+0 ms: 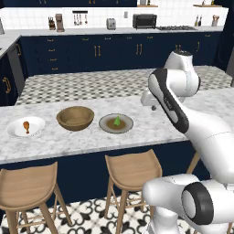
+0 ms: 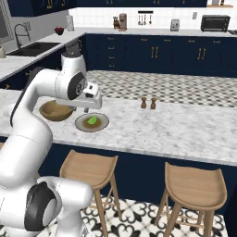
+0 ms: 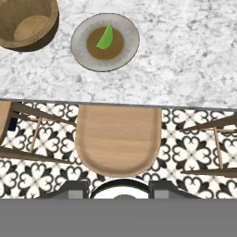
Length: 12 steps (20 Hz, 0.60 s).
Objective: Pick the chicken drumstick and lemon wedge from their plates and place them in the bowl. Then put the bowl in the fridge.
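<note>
Okay, from my remote seat: marble surface (image 1: 151,130) carries three dishes in a row. White plate (image 1: 26,126) sits at the far left in the left base view, chicken drumstick (image 1: 27,125) lying on it, pale bone end toward the near edge. Wooden bowl (image 1: 75,118) is just beside it, upright; I see nothing in it. Grey-rimmed plate (image 1: 116,123) with brownish centre comes next, lemon wedge (image 1: 117,121) resting on its centre. Bowl and grey-rimmed plate are near each other but not touching.

My hand (image 2: 86,110) hangs above the stool in front of the surface, near the grey-rimmed plate, holding nothing. I can't tell from these views how far apart the fingers stand; only dark stubs show at the bottom of the hand view.

Hand view looks straight down: lemon wedge on its plate near the top, bowl cut off at the top-left corner, surface edge across the middle, wooden stool (image 3: 119,139) on patterned floor tiles (image 3: 194,152) below.

Two small shakers (image 2: 147,102) stand well apart from the dishes, further along the surface in the right base view.
</note>
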{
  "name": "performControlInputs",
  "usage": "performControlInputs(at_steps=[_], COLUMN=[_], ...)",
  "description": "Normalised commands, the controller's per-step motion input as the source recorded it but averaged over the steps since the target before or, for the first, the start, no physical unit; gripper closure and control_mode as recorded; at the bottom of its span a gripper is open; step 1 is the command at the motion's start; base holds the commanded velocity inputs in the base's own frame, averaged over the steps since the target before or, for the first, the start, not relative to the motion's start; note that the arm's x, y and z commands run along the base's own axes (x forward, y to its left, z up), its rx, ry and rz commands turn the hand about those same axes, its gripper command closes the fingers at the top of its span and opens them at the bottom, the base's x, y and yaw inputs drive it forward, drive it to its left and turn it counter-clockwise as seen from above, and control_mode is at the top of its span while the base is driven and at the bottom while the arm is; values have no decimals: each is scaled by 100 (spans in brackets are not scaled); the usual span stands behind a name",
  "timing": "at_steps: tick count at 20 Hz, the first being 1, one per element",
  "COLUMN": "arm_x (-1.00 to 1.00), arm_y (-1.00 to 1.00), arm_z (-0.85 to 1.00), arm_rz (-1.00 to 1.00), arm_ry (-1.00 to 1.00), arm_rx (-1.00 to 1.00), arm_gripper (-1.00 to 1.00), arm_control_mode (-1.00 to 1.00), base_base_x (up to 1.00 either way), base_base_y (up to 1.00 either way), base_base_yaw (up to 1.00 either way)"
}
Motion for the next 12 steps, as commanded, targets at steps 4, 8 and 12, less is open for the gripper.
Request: performControlInputs(at_steps=[4, 8, 12], arm_x=[13, 86, 98], arm_y=[56, 100, 35], arm_z=[-25, -47, -39], arm_rz=[0, 0, -4], arm_ry=[-1, 0, 1], arm_rx=[-8, -10, -1], arm_gripper=[-100, -100, -100], arm_control_mode=[-100, -100, -100], base_base_x=[0, 0, 0], base_base_y=[0, 0, 0], base_base_yaw=[0, 0, 0])
